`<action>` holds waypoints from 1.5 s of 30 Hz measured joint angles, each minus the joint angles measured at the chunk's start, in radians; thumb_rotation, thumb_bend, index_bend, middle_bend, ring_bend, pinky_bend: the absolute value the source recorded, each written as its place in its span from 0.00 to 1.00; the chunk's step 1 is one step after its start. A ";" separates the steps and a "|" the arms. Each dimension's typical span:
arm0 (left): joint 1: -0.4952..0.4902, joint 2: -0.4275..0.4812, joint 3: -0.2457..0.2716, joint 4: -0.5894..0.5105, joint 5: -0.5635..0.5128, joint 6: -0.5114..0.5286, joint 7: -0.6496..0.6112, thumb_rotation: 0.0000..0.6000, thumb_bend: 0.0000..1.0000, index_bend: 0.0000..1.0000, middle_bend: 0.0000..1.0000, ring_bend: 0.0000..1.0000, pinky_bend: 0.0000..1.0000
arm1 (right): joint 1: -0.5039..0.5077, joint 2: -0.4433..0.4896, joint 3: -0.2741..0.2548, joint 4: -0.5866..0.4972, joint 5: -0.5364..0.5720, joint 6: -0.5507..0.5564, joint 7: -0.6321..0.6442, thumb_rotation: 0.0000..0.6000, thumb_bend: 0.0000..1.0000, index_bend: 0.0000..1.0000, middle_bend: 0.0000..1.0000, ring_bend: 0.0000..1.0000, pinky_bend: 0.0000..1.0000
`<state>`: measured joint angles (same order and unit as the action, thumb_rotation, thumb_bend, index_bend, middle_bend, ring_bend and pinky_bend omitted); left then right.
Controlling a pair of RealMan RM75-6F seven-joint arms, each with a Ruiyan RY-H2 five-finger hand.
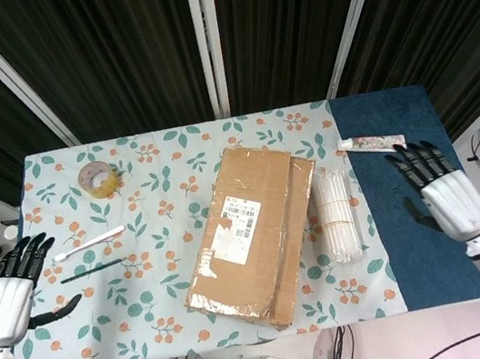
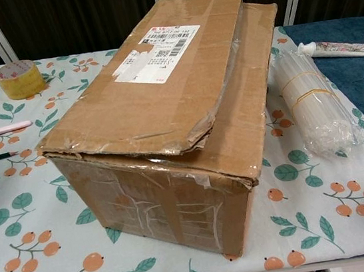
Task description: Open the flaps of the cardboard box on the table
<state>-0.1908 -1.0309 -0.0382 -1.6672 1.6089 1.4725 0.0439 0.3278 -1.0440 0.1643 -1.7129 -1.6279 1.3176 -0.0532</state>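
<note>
The cardboard box (image 1: 251,233) (image 2: 166,118) stands in the middle of the table, its two top flaps folded down, the left one with a white label overlapping the right one. My left hand (image 1: 6,297) hovers at the table's left edge, fingers spread, holding nothing. Over the blue cloth to the right of the box my right hand (image 1: 440,192) is raised with fingers apart and empty. Neither hand touches the box. The chest view shows no hand.
A tape roll (image 1: 98,178) (image 2: 20,78) lies at the back left. A white toothbrush (image 1: 89,243) and a dark pencil (image 1: 92,270) lie left of the box. A bundle of clear straws (image 1: 338,215) (image 2: 314,106) lies right of it, a tube (image 1: 373,145) (image 2: 340,50) behind on the blue cloth (image 1: 425,241).
</note>
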 measured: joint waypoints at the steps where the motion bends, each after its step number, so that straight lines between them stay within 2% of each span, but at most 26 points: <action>1: 0.005 0.000 0.002 0.004 -0.003 0.005 -0.004 0.30 0.12 0.09 0.07 0.06 0.19 | 0.024 -0.001 0.007 -0.020 -0.002 -0.028 -0.025 1.00 0.28 0.00 0.00 0.00 0.00; 6: 0.021 0.000 0.007 0.024 -0.012 0.018 -0.025 0.30 0.12 0.09 0.07 0.06 0.19 | 0.151 -0.036 0.042 -0.092 0.011 -0.181 -0.181 1.00 0.03 0.00 0.00 0.00 0.00; 8: 0.025 -0.001 0.008 0.033 -0.014 0.023 -0.033 0.30 0.12 0.09 0.07 0.06 0.19 | 0.203 -0.069 0.055 -0.105 0.027 -0.233 -0.240 1.00 0.00 0.00 0.00 0.00 0.00; 14: 0.032 -0.006 0.008 0.055 -0.019 0.030 -0.051 0.30 0.12 0.09 0.07 0.06 0.19 | 0.292 -0.174 0.078 -0.110 0.081 -0.294 -0.317 1.00 0.00 0.00 0.00 0.00 0.00; 29: 0.042 -0.001 0.005 0.074 -0.025 0.038 -0.074 0.30 0.12 0.09 0.07 0.06 0.19 | 0.367 -0.289 0.071 -0.045 0.134 -0.313 -0.346 1.00 0.02 0.00 0.00 0.00 0.00; 33: 0.048 0.001 0.005 0.073 -0.031 0.044 -0.075 0.30 0.12 0.09 0.07 0.06 0.19 | 0.381 -0.330 0.073 -0.015 0.130 -0.293 -0.339 1.00 0.05 0.00 0.00 0.00 0.00; 39: 0.058 0.005 0.004 0.071 -0.039 0.052 -0.083 0.30 0.12 0.09 0.07 0.06 0.19 | 0.403 -0.404 0.080 0.059 0.094 -0.232 -0.302 1.00 0.17 0.00 0.00 0.00 0.00; 45: 0.060 0.010 0.012 0.076 -0.031 0.044 -0.097 0.34 0.12 0.09 0.07 0.06 0.19 | 0.447 -0.431 0.130 0.074 0.087 -0.209 -0.302 1.00 0.18 0.00 0.00 0.00 0.00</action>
<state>-0.1307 -1.0208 -0.0258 -1.5910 1.5778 1.5166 -0.0534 0.7746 -1.4746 0.2945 -1.6391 -1.5409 1.1087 -0.3548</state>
